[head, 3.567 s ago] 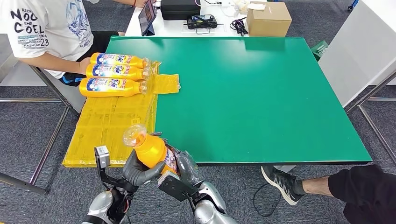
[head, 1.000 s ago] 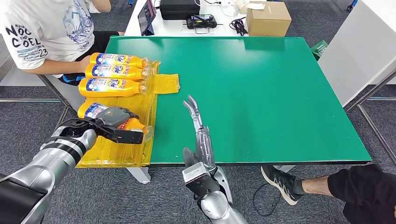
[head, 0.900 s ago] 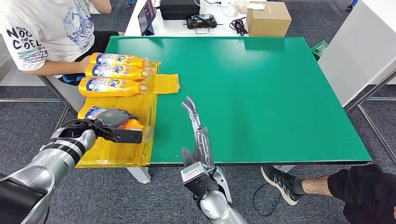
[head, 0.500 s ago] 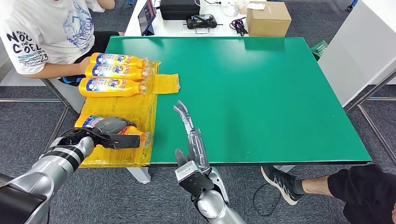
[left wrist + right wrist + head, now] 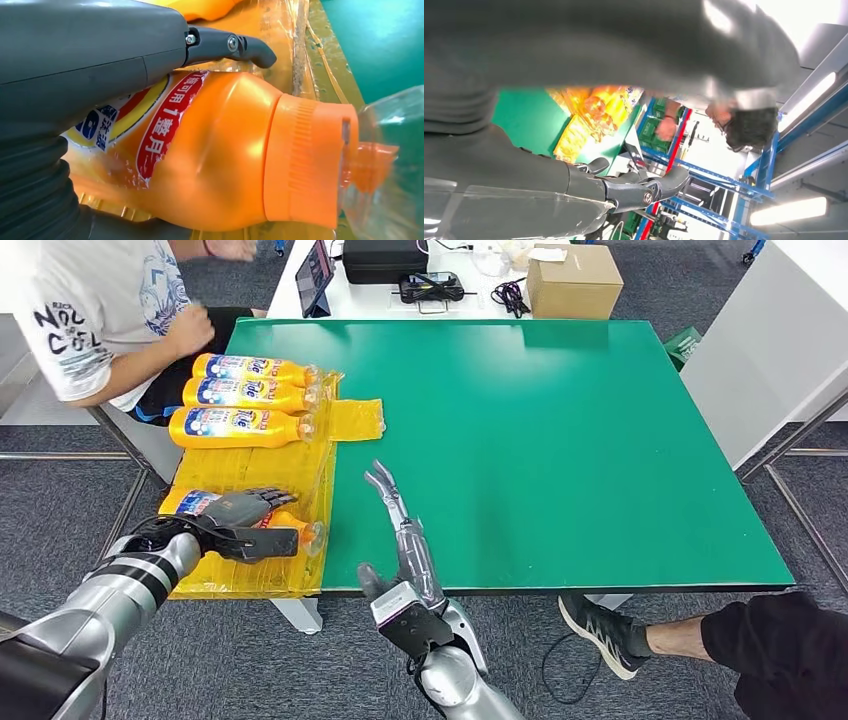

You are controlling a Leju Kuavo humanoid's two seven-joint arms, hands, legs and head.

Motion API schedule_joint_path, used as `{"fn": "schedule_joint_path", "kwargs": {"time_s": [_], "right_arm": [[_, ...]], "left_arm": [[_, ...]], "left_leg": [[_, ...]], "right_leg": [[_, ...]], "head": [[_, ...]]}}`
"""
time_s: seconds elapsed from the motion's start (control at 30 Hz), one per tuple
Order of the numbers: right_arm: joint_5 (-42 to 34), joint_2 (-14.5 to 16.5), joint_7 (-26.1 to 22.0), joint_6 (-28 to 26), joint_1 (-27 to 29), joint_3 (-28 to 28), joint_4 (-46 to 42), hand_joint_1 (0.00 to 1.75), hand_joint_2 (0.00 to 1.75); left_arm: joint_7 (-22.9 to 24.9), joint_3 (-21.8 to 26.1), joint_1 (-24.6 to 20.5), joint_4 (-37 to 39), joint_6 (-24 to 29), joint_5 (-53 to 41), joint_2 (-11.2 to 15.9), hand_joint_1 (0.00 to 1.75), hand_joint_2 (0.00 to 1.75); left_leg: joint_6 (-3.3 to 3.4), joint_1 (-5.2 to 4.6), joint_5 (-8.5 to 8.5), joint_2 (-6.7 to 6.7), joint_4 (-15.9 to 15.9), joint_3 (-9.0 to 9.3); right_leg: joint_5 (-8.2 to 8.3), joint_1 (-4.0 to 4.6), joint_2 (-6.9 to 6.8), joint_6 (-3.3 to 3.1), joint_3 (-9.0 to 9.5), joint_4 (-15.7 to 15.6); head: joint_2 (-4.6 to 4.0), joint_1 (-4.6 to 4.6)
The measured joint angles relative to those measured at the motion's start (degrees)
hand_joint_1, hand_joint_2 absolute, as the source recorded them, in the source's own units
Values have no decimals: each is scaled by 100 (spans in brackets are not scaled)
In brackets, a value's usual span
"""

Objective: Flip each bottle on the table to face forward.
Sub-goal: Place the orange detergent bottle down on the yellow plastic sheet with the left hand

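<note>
1. Green table (image 5: 560, 440) lay ahead, yellow wrapped pad (image 5: 250, 475) at its left edge
2. My left hand (image 5: 240, 518) had let go of the fourth bottle (image 5: 285, 530), now laid flat on the pad, label up, cap toward the green
3. My right hand (image 5: 398, 530) hung empty, fingers straight, and had risen
4. Three bottles (image 5: 245, 398) lay beyond in a row; drawing the left hand away looked next

Near bottle (image 5: 245, 523): middle hidden beneath left hand (image 5: 248, 520).
Person (image 5: 95, 310): cropped by frame edge.
Labels: print too small.
</note>
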Motion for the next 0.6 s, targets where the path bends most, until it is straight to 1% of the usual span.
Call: {"fn": "schedule_joint_path", "kwargs": {"time_s": [0.13, 0.27, 0.4, 0.47, 0.53, 0.6], "right_arm": [[-40, 10, 2, 56, -19, 0, 54, 0, 175], [-72, 24, 2, 65, -58, 2, 123, 0, 175], [-125, 39, 0, 96, -108, 14, 216, 0, 175], [-148, 43, -5, 114, -128, 28, 269, 0, 175], [-162, 46, -12, 121, -145, 43, 319, 0, 175], [-170, 49, -16, 111, -157, 51, 363, 0, 175]], "left_arm": [[-109, 4, -76, 0, -602, 300, 63, 0, 175], [-319, 6, -160, -5, -1287, 670, 180, 0, 0], [-516, 6, -169, -40, -1742, 1133, 313, 0, 0], [-603, 7, -151, -74, -1873, 1351, 372, 0, 0], [-657, 14, -96, -125, -1851, 1579, 419, 0, 0], [-634, 33, -3, -190, -1634, 1778, 437, 0, 0]], "left_leg": [[-1, 0, -1, -1, -2, 13], [-1, 0, -1, 3, -3, 29], [-1, 1, -1, 5, -3, 37], [-1, 1, -1, 5, -3, 38], [-1, 1, -1, 5, -3, 39], [-1, 0, -1, 4, -3, 40]], "right_leg": [[0, 0, 0, 0, 12, 0], [-1, 0, 1, -2, 26, 0], [-2, 1, 1, -2, 34, 0], [-2, 1, 1, -2, 35, 0], [-2, 1, 1, -2, 35, 0], [-2, 0, 1, -2, 35, 0]], "head": [[0, -1], [0, 0], [0, 1], [0, 0], [0, 0], [0, 1]]}}
